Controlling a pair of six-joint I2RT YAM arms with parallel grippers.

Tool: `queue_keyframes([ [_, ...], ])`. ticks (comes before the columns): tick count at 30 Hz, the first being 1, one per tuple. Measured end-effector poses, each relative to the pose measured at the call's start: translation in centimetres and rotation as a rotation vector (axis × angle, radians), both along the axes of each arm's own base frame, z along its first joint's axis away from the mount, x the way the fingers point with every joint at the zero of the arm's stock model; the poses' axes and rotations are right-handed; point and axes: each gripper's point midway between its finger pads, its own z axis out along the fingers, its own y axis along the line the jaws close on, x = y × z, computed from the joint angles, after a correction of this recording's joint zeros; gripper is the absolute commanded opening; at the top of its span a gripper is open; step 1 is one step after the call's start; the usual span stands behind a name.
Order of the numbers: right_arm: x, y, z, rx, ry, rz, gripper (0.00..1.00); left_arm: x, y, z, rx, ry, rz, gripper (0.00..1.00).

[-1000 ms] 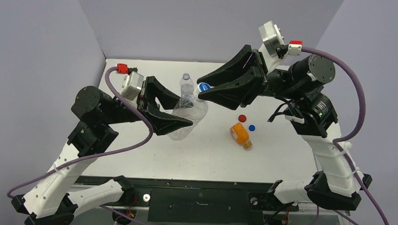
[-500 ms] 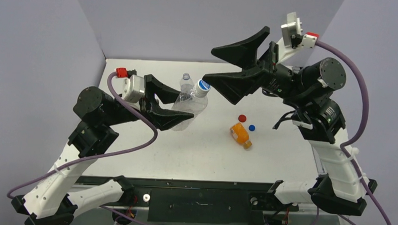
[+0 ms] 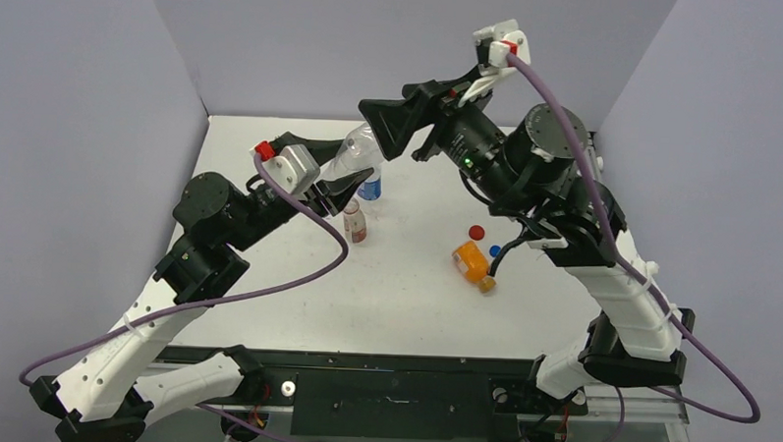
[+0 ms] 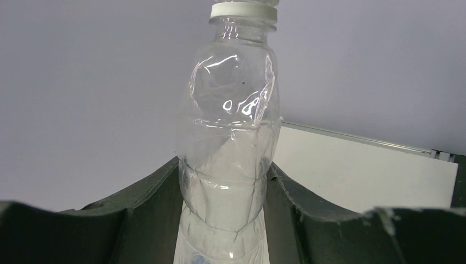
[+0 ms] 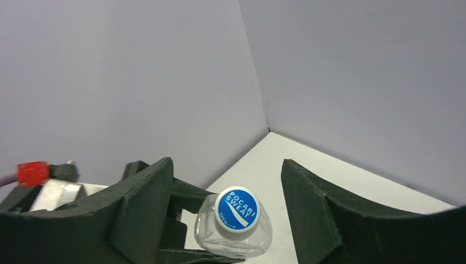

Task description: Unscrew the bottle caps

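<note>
My left gripper [image 3: 332,167] is shut on the body of a clear unlabelled bottle [image 3: 352,153] and holds it tilted above the table. In the left wrist view the bottle [image 4: 228,143] stands between the two fingers, its white-rimmed cap [image 4: 244,10] at the top. My right gripper [image 3: 376,132] is open just above the bottle's top. In the right wrist view the cap [image 5: 237,212], blue on top, lies between the spread fingers [image 5: 148,203] without touching them. A red cap [image 3: 477,232] and a blue cap [image 3: 495,251] lie loose on the table.
A short bottle with a reddish label [image 3: 354,222] stands below the held bottle. A bottle with a blue label [image 3: 370,188] stands behind it. An orange bottle [image 3: 473,263] lies on its side at the middle right. Grey walls close off the table's back and sides.
The right gripper has opened off the cap and moved toward the back of the table. The left gripper has carried the clear bottle back, uncovering the two standing bottles.
</note>
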Motion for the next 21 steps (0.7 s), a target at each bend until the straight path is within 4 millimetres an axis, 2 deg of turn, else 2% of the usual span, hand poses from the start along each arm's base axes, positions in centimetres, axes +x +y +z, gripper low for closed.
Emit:
queue_keyframes([
  [3, 1.5, 0.8, -2.3, -0.051, 0.041, -0.053, 0.55, 0.4, 0.3, 0.2, 0.000, -0.017, 0.031, 0.00],
  [7, 2.0, 0.8, -2.5, -0.051, 0.049, -0.082, 0.47, 0.6, 0.5, 0.4, -0.004, -0.026, 0.050, 0.00],
  [10, 2.0, 0.7, -2.3, -0.038, 0.048, -0.086, 0.47, 0.7, 0.6, 0.5, -0.008, -0.028, 0.059, 0.00],
  [14, 2.1, 0.8, -2.4, -0.034, 0.056, -0.085, 0.61, 0.8, 0.6, 0.5, -0.013, -0.029, 0.064, 0.00],
  [15, 2.1, 0.8, -2.4, -0.033, 0.058, -0.084, 0.62, 0.8, 0.7, 0.5, -0.013, -0.029, 0.064, 0.00],
  [17, 2.1, 0.9, -2.5, -0.033, 0.061, -0.084, 0.60, 0.8, 0.7, 0.6, -0.015, -0.031, 0.065, 0.00],
  [21, 2.5, 1.3, -2.9, -0.039, 0.070, -0.087, 0.50, 0.7, 0.8, 0.7, -0.020, -0.035, 0.065, 0.00],
])
